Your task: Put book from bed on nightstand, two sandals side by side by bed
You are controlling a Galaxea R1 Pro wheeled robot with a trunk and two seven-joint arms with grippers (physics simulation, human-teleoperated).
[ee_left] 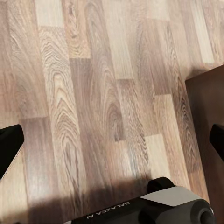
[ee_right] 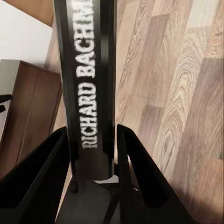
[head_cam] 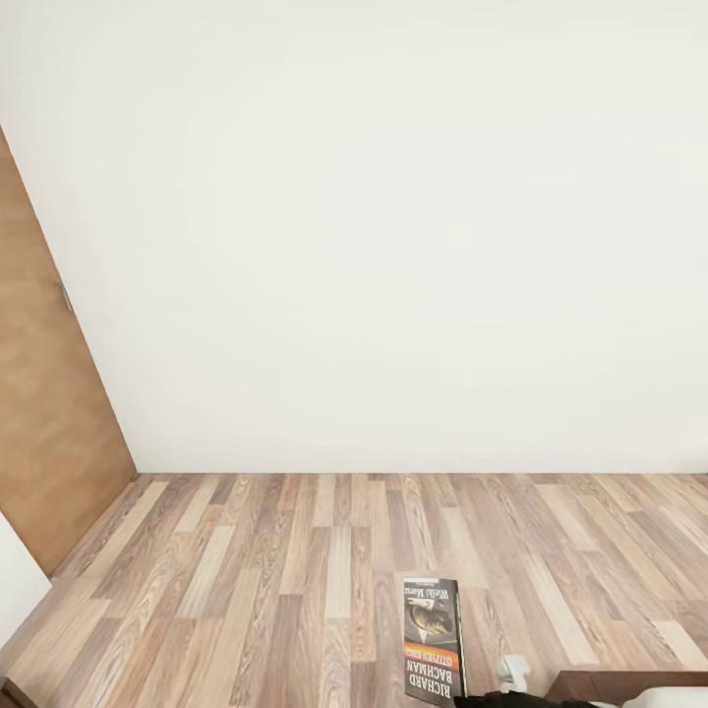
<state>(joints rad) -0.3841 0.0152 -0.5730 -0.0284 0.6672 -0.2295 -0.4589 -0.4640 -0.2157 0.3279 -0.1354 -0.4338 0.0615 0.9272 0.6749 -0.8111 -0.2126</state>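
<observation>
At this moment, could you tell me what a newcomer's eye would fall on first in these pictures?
The book stands out first: a dark paperback with an orange band, held upright low in the head view over the wood-plank floor. In the right wrist view its spine sits clamped between the right gripper's black fingers. Behind it rises a big blank white wall, with a brown door at left.
</observation>
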